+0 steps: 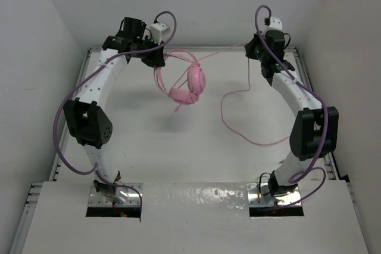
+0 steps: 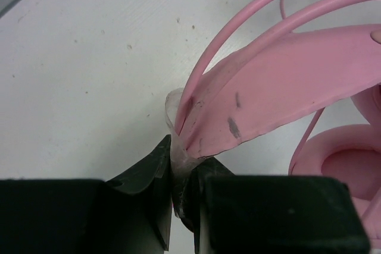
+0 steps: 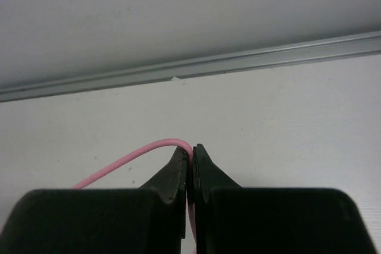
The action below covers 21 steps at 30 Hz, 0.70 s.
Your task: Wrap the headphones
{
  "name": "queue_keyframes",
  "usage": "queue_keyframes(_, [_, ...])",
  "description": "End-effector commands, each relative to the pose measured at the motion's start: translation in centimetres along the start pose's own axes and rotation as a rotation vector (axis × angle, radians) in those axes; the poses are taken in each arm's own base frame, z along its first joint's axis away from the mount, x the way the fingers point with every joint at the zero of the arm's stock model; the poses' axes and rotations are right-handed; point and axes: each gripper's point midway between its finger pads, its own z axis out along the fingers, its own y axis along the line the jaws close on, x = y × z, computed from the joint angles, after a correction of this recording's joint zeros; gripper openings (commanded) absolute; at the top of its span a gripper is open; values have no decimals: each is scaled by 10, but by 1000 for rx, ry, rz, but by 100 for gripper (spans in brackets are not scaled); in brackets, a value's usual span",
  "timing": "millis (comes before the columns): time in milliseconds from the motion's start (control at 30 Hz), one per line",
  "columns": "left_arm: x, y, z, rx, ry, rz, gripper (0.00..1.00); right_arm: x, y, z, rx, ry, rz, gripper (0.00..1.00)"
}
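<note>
Top view: the headphones (image 1: 189, 84) are hanging from the left gripper (image 1: 157, 60) over the far part of the white table (image 1: 178, 159), with white walls (image 1: 53, 22) boxing it in.

Left wrist: the jaws are clamping the headband (image 2: 280, 87).

Right wrist: the right gripper (image 3: 191, 157) is pinching the cord (image 3: 131, 160) shut. A taut cord, I judge, should be winding tighter.

You are looking at pink headphones (image 1: 191, 82); the headband (image 2: 280, 87) is carrying dark grey scuffs; the cord (image 1: 222, 110) is showing the same pink; the left arm (image 1: 98, 84) and right arm (image 1: 293, 90) are showing white with black joints, cables (image 1: 57, 126) purple; the table (image 1: 178, 153) is showing speckled white.
</note>
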Motion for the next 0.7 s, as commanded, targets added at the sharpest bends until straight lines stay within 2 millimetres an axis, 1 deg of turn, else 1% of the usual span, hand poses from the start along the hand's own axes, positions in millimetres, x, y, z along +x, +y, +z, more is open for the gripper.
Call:
queue_keyframes(0, [-34,-17,-20,67,-103,-26,0,-80,15,-28,-39,-264,12,0])
queue_keyframes(67, [-42,-21,-24,87,-123,-31,0,-71,11,-25,-30,-239,-6,0])
queue_keyframes(100, [-46,-22,-26,87,-134,-52,0,-60,8,-22,-24,-217,-11,0])
queue_keyframes(133, [-55,-23,-31,86,-158,-57,0,-53,7,-20,-26,-202,-11,0])
queue_keyframes(167, [-60,-27,-35,107,-175,-74,0,-43,6,-18,-36,-176,-13,0])
queue_keyframes(200, [-66,-32,-39,128,-191,-112,0,-36,8,-16,-54,-159,-21,0])
queue_keyframes(233, [-81,-36,-48,142,-232,-109,0,-20,24,-12,-155,-108,-36,0])
queue_keyframes(267, [-89,-42,-52,172,-256,-120,0,-8,35,-11,-221,-72,-42,4])
queue_keyframes(300, [-101,-47,-60,184,-284,-160,0,5,48,-11,-293,-35,-48,11])
queue_keyframes(333, [-122,-50,-74,181,-349,-136,0,21,70,-11,-372,-11,-74,26])
queue_keyframes(367, [-132,-53,-82,187,-377,-183,0,45,79,-14,-401,24,-87,32])
queue_keyframes(400, [-146,-57,-96,184,-425,-169,0,56,85,-14,-404,23,-100,39])
queue_keyframes(433, [-157,-60,-107,180,-466,-153,0,64,105,-15,-436,-11,-128,44])
queue_keyframes(467, [-164,-61,-114,175,-489,-149,0,80,100,-12,-394,-3,-128,48])
queue_keyframes(500, [-174,-65,-126,171,-524,-141,0,86,105,-10,-390,-8,-118,48])
queue_keyframes(533, [-179,-65,-133,158,-544,-137,0,100,111,-4,-390,4,-110,48])
queue_keyframes(567, [-183,-67,-140,155,-561,-137,0,105,112,1,-381,9,-103,49])
queue_keyframes(600, [-192,-71,-152,150,-596,-122,0,110,115,4,-382,17,-100,50])
queue_keyframes(633, [-199,-72,-162,138,-625,-114,0,113,123,6,-395,16,-111,52])
queue_keyframes(667, [-203,-74,-167,140,-642,-120,0,122,123,12,-384,31,-119,56])
